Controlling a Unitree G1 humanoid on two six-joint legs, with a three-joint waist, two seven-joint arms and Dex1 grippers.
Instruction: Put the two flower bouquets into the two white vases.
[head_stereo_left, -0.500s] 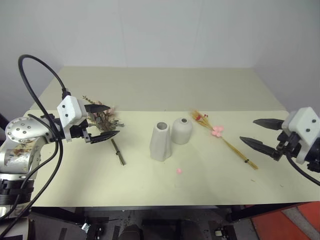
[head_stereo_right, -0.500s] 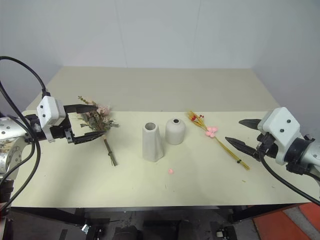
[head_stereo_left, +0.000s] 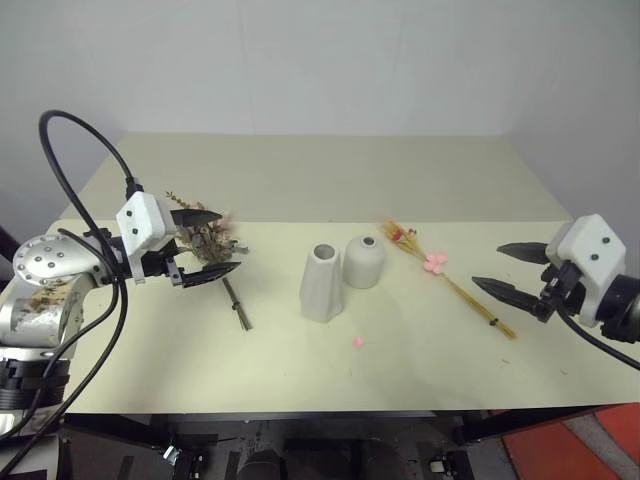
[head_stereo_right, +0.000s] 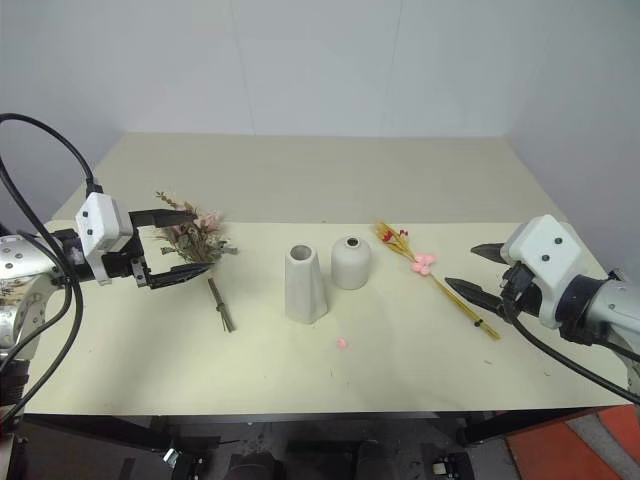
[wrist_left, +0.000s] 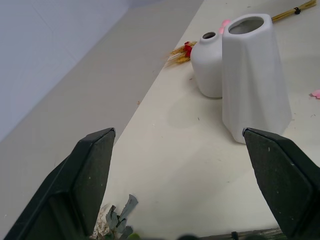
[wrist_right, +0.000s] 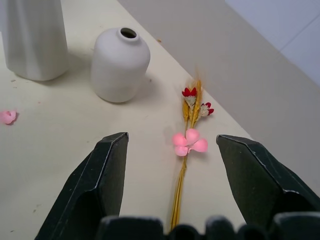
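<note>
White vases, tall (head_stereo_left: 322, 283) & round (head_stereo_left: 364, 262), both empty; left pincer (head_stereo_left: 208, 243) & right pincer (head_stereo_left: 510, 270) released.

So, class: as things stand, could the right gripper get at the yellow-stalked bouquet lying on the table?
Probably yes. The right gripper is open and faces the yellow-stalked bouquet, whose stems lie bare on the table just ahead, with nothing between them. The vases stand well off to the side.
</note>
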